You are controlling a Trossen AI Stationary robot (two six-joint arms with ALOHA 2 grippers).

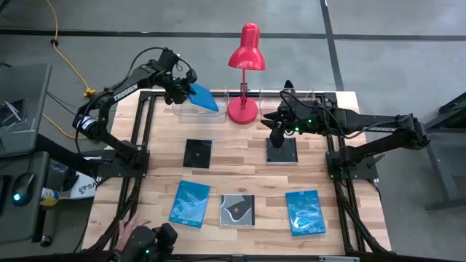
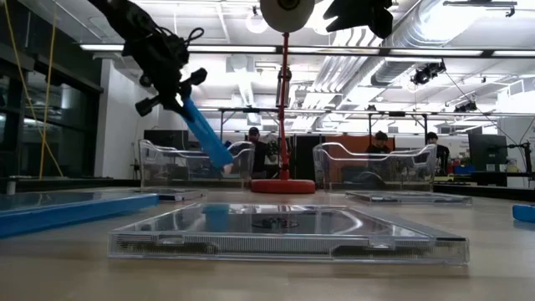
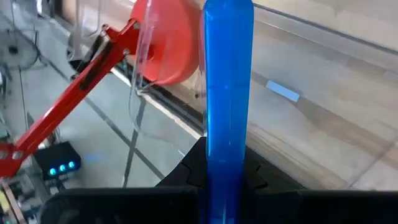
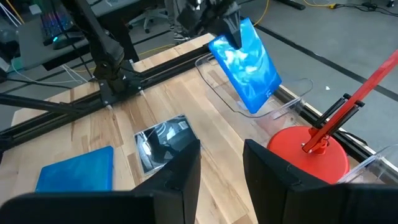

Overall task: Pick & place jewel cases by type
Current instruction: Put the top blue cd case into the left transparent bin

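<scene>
- Over the far-left clear tray [image 1: 191,111], the left gripper [image 1: 183,89] has its fingers clamped on a blue jewel case [image 1: 203,97], held tilted with its free corner dipping toward the tray, which looks like the angle for slipping it in.
- That tray, I'd judge, is the bin for the blue type; a second clear tray [image 1: 309,98] sits on the other side of the red lamp [image 1: 245,73], probably for the dark ones.
- Across the desk [image 1: 247,161], the right gripper [image 1: 277,138] hovers above a dark case [image 1: 282,151], fingers parted with nothing between them in the wrist view, holding still high up, not lined up for a pick.
- Count time: six cases in all.
- Three blue: one in the air, two lying flat in the near row [image 1: 190,203] [image 1: 304,212].
- Three dark: one under the right gripper, one mid-desk [image 1: 197,153], one with a white swirl [image 1: 237,209] between the two flat blue ones.
</scene>
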